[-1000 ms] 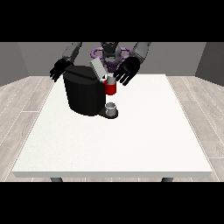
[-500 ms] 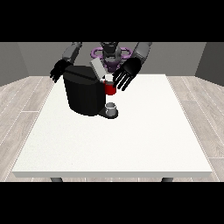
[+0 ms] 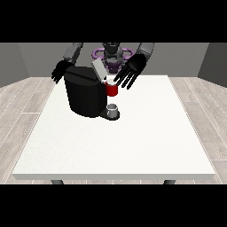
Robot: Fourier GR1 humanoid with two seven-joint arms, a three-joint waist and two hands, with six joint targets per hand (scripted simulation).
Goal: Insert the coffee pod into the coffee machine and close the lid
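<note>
Front view showed the black boxy coffee machine [image 3: 86, 95] with its grey lid [image 3: 98, 69] raised to expose the red-collared slot holding the white coffee pod [image 3: 111, 81], while the spread-fingered hand at the view's right [image 3: 131, 70] hovered just above, apparently having just let go of the pod.

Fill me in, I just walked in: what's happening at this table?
A humanoid robot stands behind a white table working at a black coffee machine. The machine's grey lid is tilted up, open. The hand at the view's right hovers with spread fingers beside the red pod holder. The hand at the view's left sits behind the machine. A small cup stands under the spout.
</note>
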